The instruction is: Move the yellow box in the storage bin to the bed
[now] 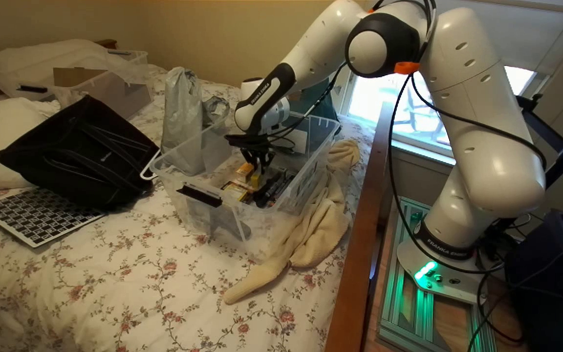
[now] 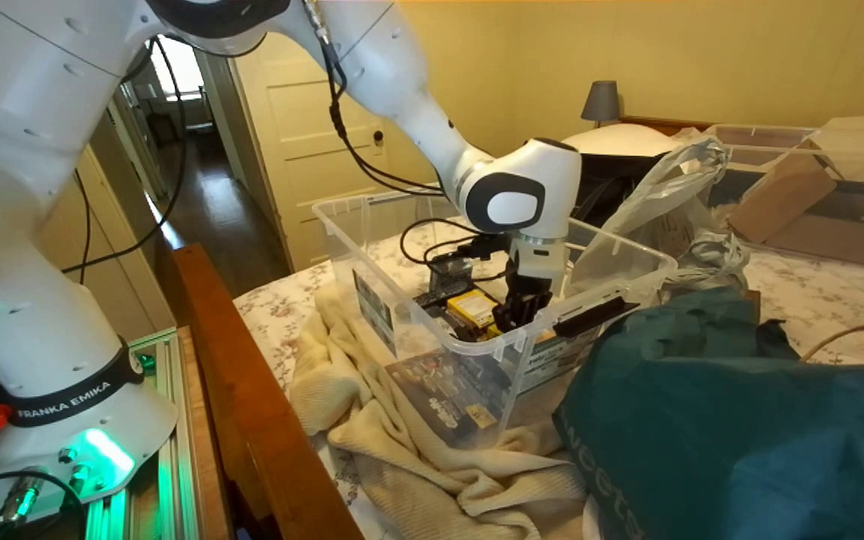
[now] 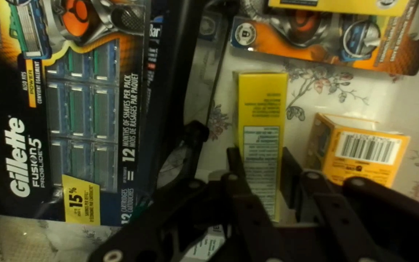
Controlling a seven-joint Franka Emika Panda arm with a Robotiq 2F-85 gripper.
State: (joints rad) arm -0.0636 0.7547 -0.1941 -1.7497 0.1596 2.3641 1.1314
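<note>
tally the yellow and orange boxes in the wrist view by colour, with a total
Yellow: 2 (the narrow yellow box between the fingers of the gripper; another yellow box, cut off by the picture's top edge)
Orange: 1 (the orange box at right)
Total: 3

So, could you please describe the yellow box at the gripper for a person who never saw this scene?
On the flowered bed stands a clear storage bin. Inside, the gripper straddles the yellow box. Unlike the barcoded orange carton beside it, it has a narrow yellow face with a pale text panel.
</note>
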